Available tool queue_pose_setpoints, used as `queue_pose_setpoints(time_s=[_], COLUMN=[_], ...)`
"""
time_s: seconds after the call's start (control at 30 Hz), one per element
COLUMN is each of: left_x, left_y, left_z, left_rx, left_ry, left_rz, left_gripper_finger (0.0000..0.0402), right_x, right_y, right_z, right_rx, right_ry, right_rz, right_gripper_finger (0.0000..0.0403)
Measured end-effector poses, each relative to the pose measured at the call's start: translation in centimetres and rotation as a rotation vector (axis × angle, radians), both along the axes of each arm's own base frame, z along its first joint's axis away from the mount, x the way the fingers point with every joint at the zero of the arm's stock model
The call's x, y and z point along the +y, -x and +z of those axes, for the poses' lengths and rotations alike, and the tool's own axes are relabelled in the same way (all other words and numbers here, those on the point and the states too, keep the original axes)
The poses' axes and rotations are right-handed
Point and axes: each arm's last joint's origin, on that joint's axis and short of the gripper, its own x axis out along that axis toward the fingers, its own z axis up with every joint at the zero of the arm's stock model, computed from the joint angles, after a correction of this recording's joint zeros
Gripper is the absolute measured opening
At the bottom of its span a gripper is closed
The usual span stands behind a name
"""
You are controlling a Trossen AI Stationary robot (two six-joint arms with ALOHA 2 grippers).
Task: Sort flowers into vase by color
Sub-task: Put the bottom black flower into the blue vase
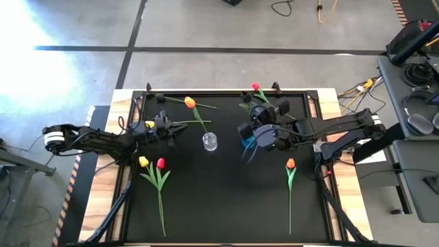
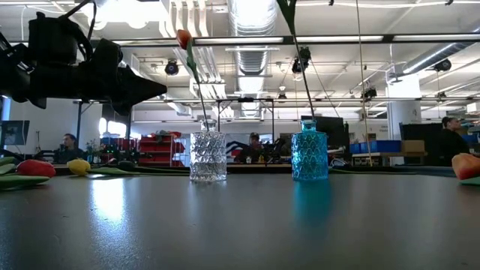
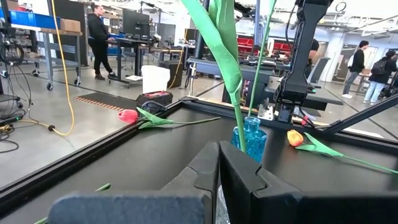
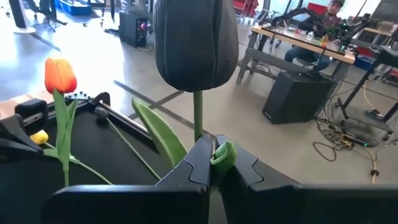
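A clear glass vase (image 1: 210, 142) (image 2: 208, 156) holds an orange tulip (image 1: 190, 103) (image 2: 184, 37) by its stem. A blue vase (image 2: 309, 156) stands to its right under my right gripper (image 1: 255, 137) (image 4: 209, 163). That gripper is shut on a tulip whose head (image 4: 196, 43) looks dark against the light. My left gripper (image 1: 174, 129) (image 3: 219, 168) hovers shut, just left of the clear vase, and the orange tulip's leaf (image 3: 229, 62) rises beyond its fingertips. A yellow tulip (image 1: 143, 162), a red one (image 1: 160, 163), an orange one (image 1: 290, 163) and a pink one (image 1: 255, 87) lie flat on the table. My right gripper pinches the dark-looking tulip's stem (image 4: 199, 121) between its two fingers, a short way below the head, with a curled bit of leaf (image 4: 222, 155) caught beside it. The head stands upright above the fingers. A thin stem (image 2: 300, 75) runs down into the blue vase.
The black mat has a raised frame (image 1: 226, 93) around it, with wooden table edges (image 1: 346, 199) outside. Bare mat lies in the near middle (image 1: 226, 199). People and desks show in the room beyond the table.
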Motion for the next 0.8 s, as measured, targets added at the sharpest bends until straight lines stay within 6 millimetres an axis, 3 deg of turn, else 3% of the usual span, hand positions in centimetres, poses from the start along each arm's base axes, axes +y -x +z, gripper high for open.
queue_pose_setpoints(time_s=[0.8], left_x=[0.00], left_y=[0.00], left_z=[0.00], left_rx=[0.000], left_ry=[0.000], left_rz=[0.000], left_gripper_finger=[0.0000], right_x=[-0.01], right_y=[-0.18], right_z=[0.10], right_rx=[-0.044], right_ry=[-0.036], right_rz=[0.014], right_gripper_finger=[0.0013])
